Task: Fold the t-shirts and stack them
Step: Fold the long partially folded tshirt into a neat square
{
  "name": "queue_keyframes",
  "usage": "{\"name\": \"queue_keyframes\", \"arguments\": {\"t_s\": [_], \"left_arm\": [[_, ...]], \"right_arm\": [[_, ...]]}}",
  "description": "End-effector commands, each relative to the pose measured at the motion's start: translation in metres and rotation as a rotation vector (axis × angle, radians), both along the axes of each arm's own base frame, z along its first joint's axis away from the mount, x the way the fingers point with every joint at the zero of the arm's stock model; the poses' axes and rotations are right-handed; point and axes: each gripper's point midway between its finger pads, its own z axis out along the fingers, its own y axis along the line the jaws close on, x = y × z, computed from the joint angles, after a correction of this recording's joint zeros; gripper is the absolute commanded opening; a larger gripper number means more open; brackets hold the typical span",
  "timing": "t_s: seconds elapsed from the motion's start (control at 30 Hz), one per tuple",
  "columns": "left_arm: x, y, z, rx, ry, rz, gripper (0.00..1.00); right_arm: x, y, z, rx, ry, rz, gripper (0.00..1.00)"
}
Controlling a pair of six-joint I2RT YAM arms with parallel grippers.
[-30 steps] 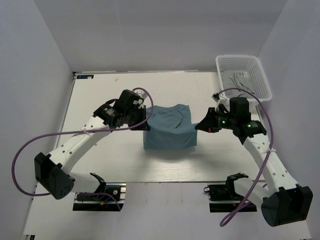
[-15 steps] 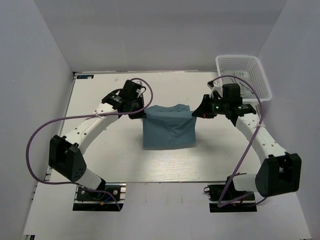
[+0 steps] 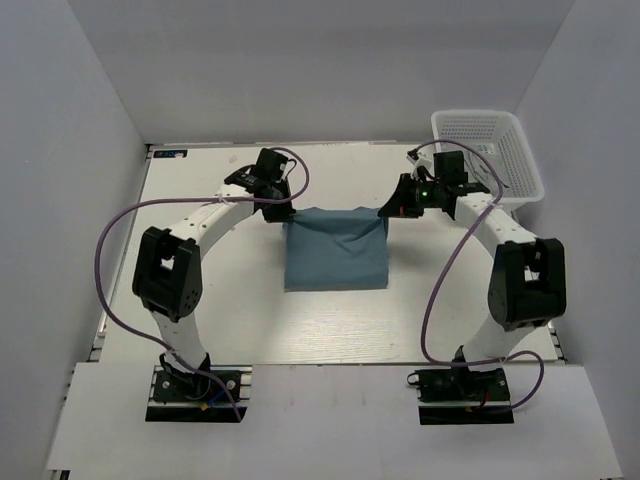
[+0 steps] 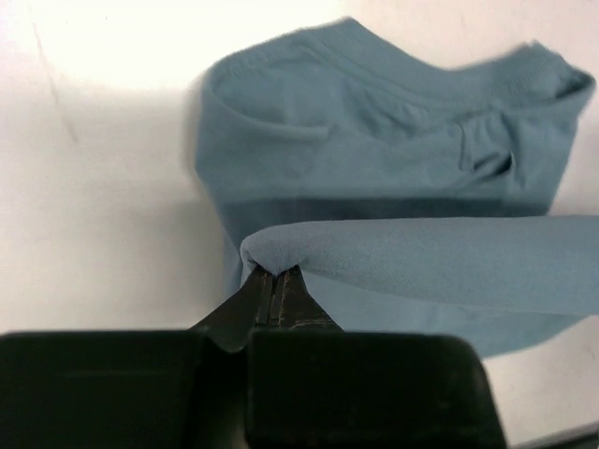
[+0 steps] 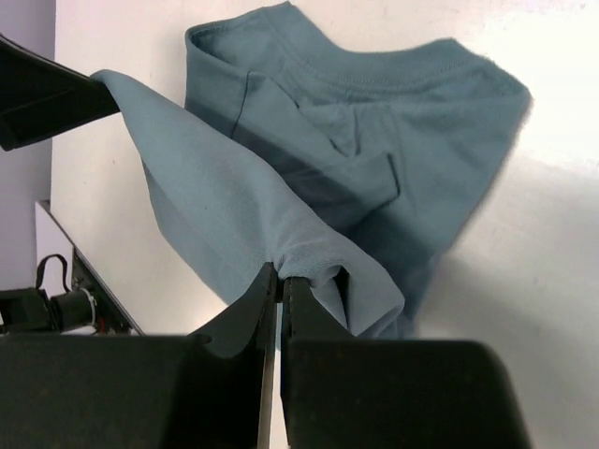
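A teal-blue t-shirt lies folded in the middle of the table. My left gripper is shut on its far left corner and my right gripper is shut on its far right corner. Both hold that far edge up off the table, stretched between them. In the left wrist view the shut gripper pinches a fold of the shirt, with the collar end lying flat beyond. In the right wrist view the shut gripper pinches a bunched edge of the shirt.
A white plastic basket stands at the table's far right corner, with grey cloth inside. The white walls close in on the left, right and back. The right arm's purple cable loops near the basket.
Both grippers have carried the shirt's edge away from the arm bases toward the far side. The arms have stretched out farther, and the shirt's held edge now sits farther back.
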Motion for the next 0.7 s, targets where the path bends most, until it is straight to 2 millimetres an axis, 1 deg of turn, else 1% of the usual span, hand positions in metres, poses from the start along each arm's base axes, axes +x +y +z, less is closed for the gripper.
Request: {"name": "queue_keyframes", "arguments": {"t_s": [0.0, 0.03, 0.07, 0.1, 0.13, 0.17, 0.2, 0.23, 0.27, 0.3, 0.33, 0.37, 0.4, 0.43, 0.47, 0.5, 0.53, 0.57, 0.6, 0.63, 0.67], "left_arm": [[0.037, 0.014, 0.001, 0.032, -0.074, 0.055, 0.0], [0.042, 0.019, -0.004, 0.044, -0.069, 0.07, 0.0], [0.049, 0.016, -0.005, 0.04, -0.078, 0.071, 0.0], [0.054, 0.02, -0.01, 0.045, -0.069, 0.082, 0.0], [0.057, 0.019, -0.026, 0.058, -0.04, 0.081, 0.0], [0.066, 0.02, -0.023, 0.053, -0.052, 0.091, 0.25], [0.071, 0.021, -0.025, 0.065, -0.065, 0.09, 0.43], [0.082, 0.022, -0.017, 0.048, -0.102, 0.102, 0.58], [0.086, 0.026, -0.02, 0.05, -0.099, 0.111, 0.73], [0.09, 0.021, -0.017, 0.038, -0.11, 0.082, 0.82], [0.097, 0.017, -0.005, 0.019, -0.137, 0.078, 0.84], [0.097, 0.015, -0.001, 0.019, -0.141, 0.054, 1.0], [0.097, 0.011, 0.007, 0.003, -0.154, 0.034, 1.0], [0.095, 0.012, 0.011, 0.003, -0.154, 0.033, 1.0], [0.09, 0.012, 0.012, -0.003, -0.151, 0.028, 1.0], [0.086, 0.007, 0.014, -0.014, -0.153, 0.012, 1.0], [0.077, 0.008, 0.015, -0.023, -0.15, 0.004, 1.0], [0.071, 0.0, 0.016, -0.049, -0.153, -0.023, 1.0], [0.066, -0.002, 0.018, -0.069, -0.155, -0.037, 1.0], [0.054, -0.002, 0.005, -0.076, -0.125, -0.051, 1.0], [0.043, -0.012, 0.009, -0.119, -0.121, -0.093, 1.0]], "right_arm": [[0.031, 0.005, 0.01, 0.062, -0.055, 0.026, 0.0], [0.037, 0.002, 0.006, 0.068, -0.047, 0.019, 0.0], [0.049, 0.004, -0.006, 0.075, -0.021, 0.022, 0.0], [0.053, 0.005, -0.01, 0.085, -0.01, 0.024, 0.0], [0.057, 0.005, -0.014, 0.087, 0.0, 0.022, 0.0], [0.063, 0.003, -0.04, 0.083, 0.056, 0.016, 0.0], [0.081, 0.0, -0.031, 0.086, 0.016, 0.004, 0.0], [0.088, -0.001, -0.044, 0.087, 0.037, -0.008, 0.08], [0.1, 0.0, -0.042, 0.095, 0.02, -0.005, 0.14], [0.112, -0.004, -0.035, 0.101, -0.012, -0.019, 0.47], [0.118, -0.002, -0.03, 0.109, -0.018, -0.014, 0.9], [0.119, -0.001, -0.021, 0.12, -0.041, 0.003, 0.9], [0.118, 0.0, -0.015, 0.124, -0.052, 0.007, 0.9], [0.113, 0.001, -0.018, 0.119, -0.045, 0.007, 0.9], [0.113, 0.0, 0.007, 0.12, -0.112, -0.005, 0.9], [0.11, 0.0, 0.011, 0.112, -0.127, -0.013, 0.9], [0.101, -0.012, 0.001, 0.066, -0.115, -0.07, 0.9], [0.097, -0.015, 0.016, 0.05, -0.16, -0.08, 0.9], [0.085, -0.018, 0.005, 0.029, -0.137, -0.088, 0.9], [0.073, -0.022, 0.001, 0.003, -0.132, -0.104, 0.9], [0.065, -0.022, 0.012, 0.009, -0.167, -0.102, 0.9]]}}
